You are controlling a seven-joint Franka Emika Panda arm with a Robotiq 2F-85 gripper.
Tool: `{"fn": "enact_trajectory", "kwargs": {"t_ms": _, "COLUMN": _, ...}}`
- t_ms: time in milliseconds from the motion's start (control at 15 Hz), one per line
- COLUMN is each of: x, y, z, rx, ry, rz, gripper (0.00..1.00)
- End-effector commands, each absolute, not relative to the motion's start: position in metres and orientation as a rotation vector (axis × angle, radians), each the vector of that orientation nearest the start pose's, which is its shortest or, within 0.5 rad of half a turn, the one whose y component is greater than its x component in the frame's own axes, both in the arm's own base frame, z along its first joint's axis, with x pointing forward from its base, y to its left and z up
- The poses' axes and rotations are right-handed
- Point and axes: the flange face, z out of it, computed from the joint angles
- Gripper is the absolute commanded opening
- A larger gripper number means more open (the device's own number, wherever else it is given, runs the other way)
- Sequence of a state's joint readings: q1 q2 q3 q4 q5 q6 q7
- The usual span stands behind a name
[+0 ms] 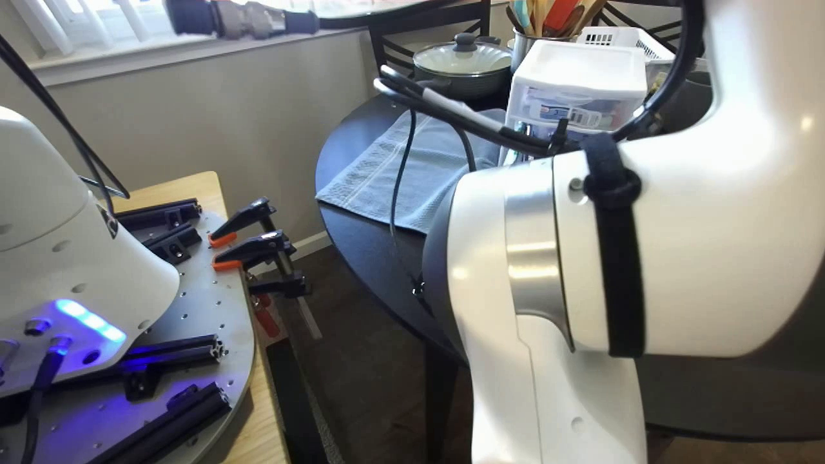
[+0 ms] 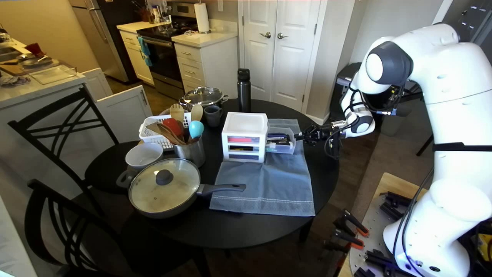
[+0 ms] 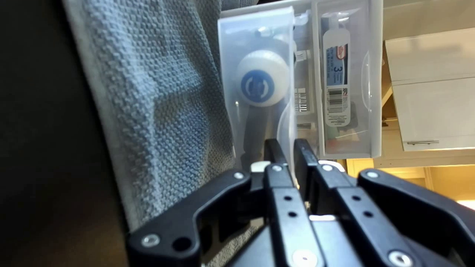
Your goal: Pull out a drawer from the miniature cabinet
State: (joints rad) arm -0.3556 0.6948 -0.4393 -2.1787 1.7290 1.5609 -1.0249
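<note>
Here's the middle drawer (image 2: 285, 150) in an exterior view, sticking well out from the side of the white miniature cabinet (image 2: 245, 122), just over the grey-blue towel (image 2: 265, 184): a shallow, frosty see-through tray, with dark blue and black bits (image 2: 278, 138) crowded inside! From the wrist, a round white piece (image 3: 262, 78) with a blue centre shows through its cloudy front. And the gripper (image 3: 288, 145), jaws nearly together, has that front's edge pinched between its fingertips.
</note>
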Motion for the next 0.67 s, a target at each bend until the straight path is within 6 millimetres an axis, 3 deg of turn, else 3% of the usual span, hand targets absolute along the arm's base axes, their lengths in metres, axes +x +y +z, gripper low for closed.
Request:
{"fn": "enact_trajectory", "kwargs": {"t_ms": 0, "x": 0.3902, "y": -0.2950, "z": 0.0900, "rx": -1.611, "ry": 0.938, "rz": -0.462, "gripper": 0.06}}
{"fn": "enact_trajectory", "kwargs": {"t_ms": 333, "x": 0.3947, "y": -0.2934, "z": 0.0919, "rx": -1.608, "ry": 0.929, "rz": -0.461, "gripper": 0.07}}
{"fn": "enact_trajectory", "kwargs": {"t_ms": 400, "x": 0.3950, "y": -0.2938, "z": 0.0922, "rx": -1.607, "ry": 0.928, "rz": -0.460, "gripper": 0.37}}
{"fn": "enact_trajectory", "kwargs": {"t_ms": 467, "x": 0.3955, "y": -0.2941, "z": 0.0928, "rx": -1.605, "ry": 0.926, "rz": -0.458, "gripper": 0.38}}
{"fn": "enact_trajectory", "kwargs": {"t_ms": 600, "x": 0.3958, "y": -0.2951, "z": 0.0938, "rx": -1.617, "ry": 0.928, "rz": -0.463, "gripper": 0.49}}
